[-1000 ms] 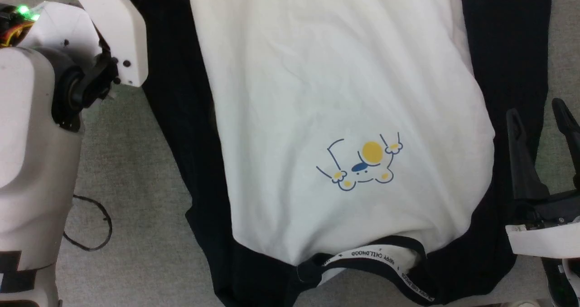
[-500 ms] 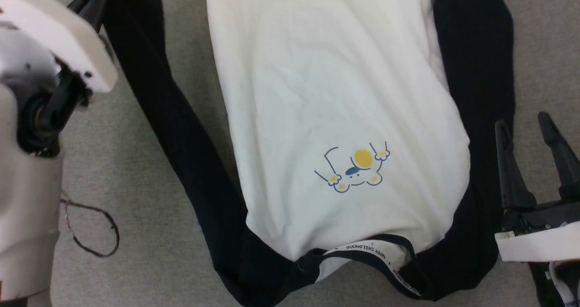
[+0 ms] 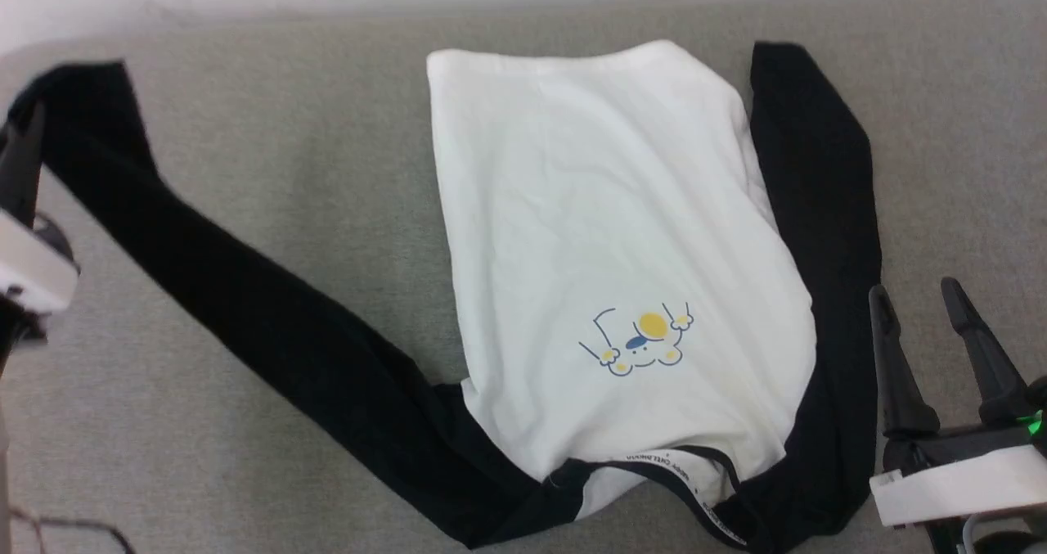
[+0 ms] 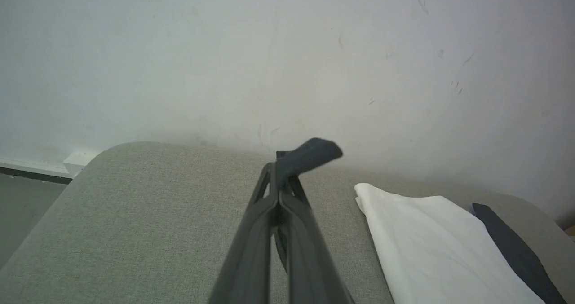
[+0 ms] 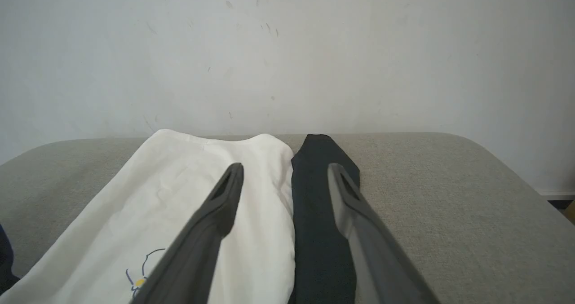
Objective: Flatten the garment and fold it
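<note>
Lying face up on the gray counter [image 3: 286,169]: garment [image 3: 622,235], white body near the middle, collar [image 3: 679,464] toward the robot, hem toward the far wall [image 4: 269,48].

Pinching the cuff end of the left-side sleeve [image 3: 245,300] with the left hand [image 4: 277,178], fingers pressed together on black fabric, a flap of it sticking out past the tips. Stretching that sleeve out diagonally toward the counter's far left corner.

Hovering near the right-side sleeve [image 3: 818,194]: right hand [image 3: 916,290], fingers spread, holding nothing. Lying straight along the body's edge, that sleeve.

Flattening stage, judging by the layout; folding not yet begun.

Risks from here:
- Pinching only a thin bit of cuff, so probably risking a slip-out if pulling harder.
- Pulling with nothing pinning the body, so possibly dragging the whole garment leftward and bunching the white panel, already lightly creased.
- Bunching near the collar and left shoulder; tugging at this angle maybe twisting the sleeve rather than flattening it.
- Working close to the counter's edge; releasing there possibly letting the cuff hang over and pull fabric off.
</note>
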